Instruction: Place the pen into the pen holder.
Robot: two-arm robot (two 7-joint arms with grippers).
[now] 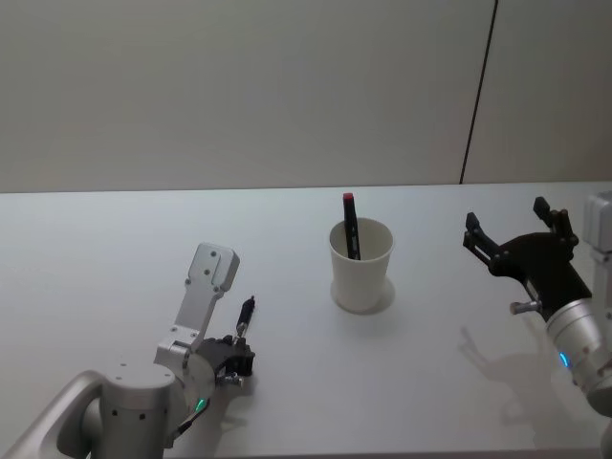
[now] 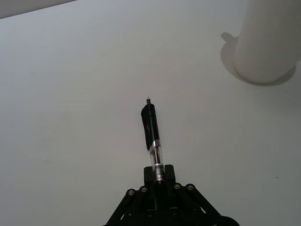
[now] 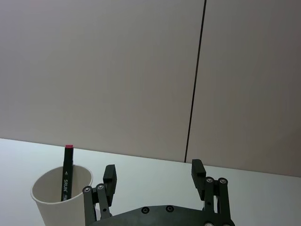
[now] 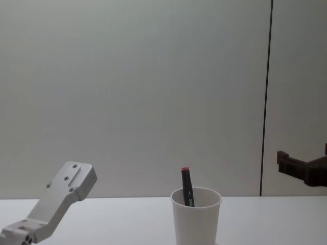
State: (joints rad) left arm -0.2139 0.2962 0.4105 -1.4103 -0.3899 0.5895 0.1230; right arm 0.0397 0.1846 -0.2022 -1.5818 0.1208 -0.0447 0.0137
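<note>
Left gripper (image 2: 159, 176) clamps pen (image 2: 150, 125) | right gripper (image 1: 507, 218) spread, empty | marker (image 1: 352, 222) inside pen holder (image 1: 361, 279)

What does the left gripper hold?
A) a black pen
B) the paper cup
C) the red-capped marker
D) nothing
A: the left gripper is shut on the black pen, apart from the pen holder with its red-capped marker; the right gripper is open, empty.

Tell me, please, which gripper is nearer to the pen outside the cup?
Left. The left gripper is shut on the pen; the right gripper hangs open on the cup's other side.
</note>
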